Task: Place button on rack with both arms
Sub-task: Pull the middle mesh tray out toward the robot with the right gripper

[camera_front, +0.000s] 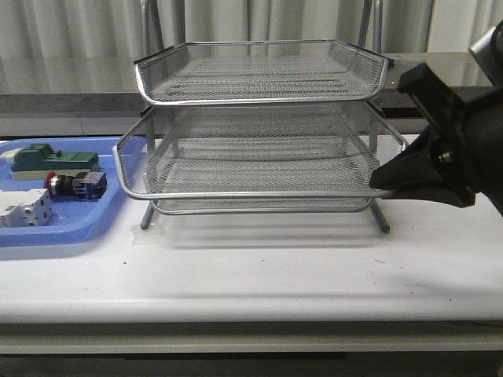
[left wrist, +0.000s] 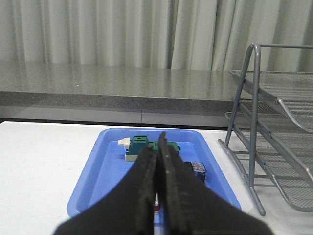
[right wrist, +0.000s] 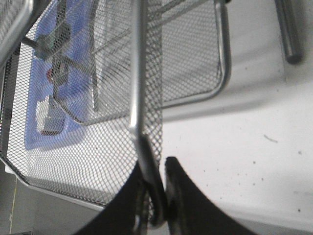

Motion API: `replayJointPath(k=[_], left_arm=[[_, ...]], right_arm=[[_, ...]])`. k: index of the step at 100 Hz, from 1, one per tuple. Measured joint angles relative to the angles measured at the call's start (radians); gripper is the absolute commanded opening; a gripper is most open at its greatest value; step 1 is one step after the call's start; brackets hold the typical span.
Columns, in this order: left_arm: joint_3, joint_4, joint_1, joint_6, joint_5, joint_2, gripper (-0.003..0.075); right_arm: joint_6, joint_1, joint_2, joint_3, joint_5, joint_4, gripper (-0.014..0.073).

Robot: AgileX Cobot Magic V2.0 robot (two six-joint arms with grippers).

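The button (camera_front: pixel 75 184), with a red cap and blue rear block, lies on its side in the blue tray (camera_front: pixel 71 232) at the far left. The left wrist view shows its blue block (left wrist: pixel 197 169) just past my left gripper (left wrist: pixel 159 143), which hangs over the tray, shut and empty. The rack (camera_front: pixel 259 78), a silver wire-mesh stand, fills the table's middle. My right gripper (camera_front: pixel 379 182) is at the front right corner of the pulled-out middle tray. There it is shut on the rack's rim (right wrist: pixel 138 73), which runs between its fingers (right wrist: pixel 173 176).
A green-topped block (camera_front: pixel 47 157) and a white circuit breaker (camera_front: pixel 23 212) share the blue tray (left wrist: pixel 93 166) with the button. The rack frame (left wrist: pixel 254 122) stands just right of the tray. A grey ledge and curtains run behind the table.
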Motion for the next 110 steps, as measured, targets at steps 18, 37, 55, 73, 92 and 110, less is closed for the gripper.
replayJointPath(k=[18, 37, 55, 73, 92, 110], left_arm=[[0.0, 0.0, 0.0, 0.0, 0.0, 0.0, -0.002], [0.0, 0.0, 0.0, -0.002, 0.0, 0.0, -0.002], [0.0, 0.0, 0.0, -0.002, 0.0, 0.0, -0.002], [0.0, 0.0, 0.0, -0.002, 0.0, 0.0, -0.002], [0.0, 0.0, 0.0, -0.002, 0.0, 0.0, -0.002], [0.0, 0.0, 0.0, -0.002, 0.0, 0.0, -0.002]], right_arm=[[-0.006, 0.0, -0.067, 0.08, 0.006, 0.0, -0.0041], [-0.011, 0.0, -0.097, 0.121, 0.012, 0.002, -0.0038], [-0.016, 0.0, -0.099, 0.132, 0.018, 0.002, -0.0035], [-0.018, 0.0, -0.099, 0.133, 0.018, 0.002, 0.0134], [-0.042, 0.0, -0.103, 0.142, 0.008, 0.002, 0.0419], [-0.059, 0.0, -0.15, 0.157, -0.024, -0.01, 0.0423]])
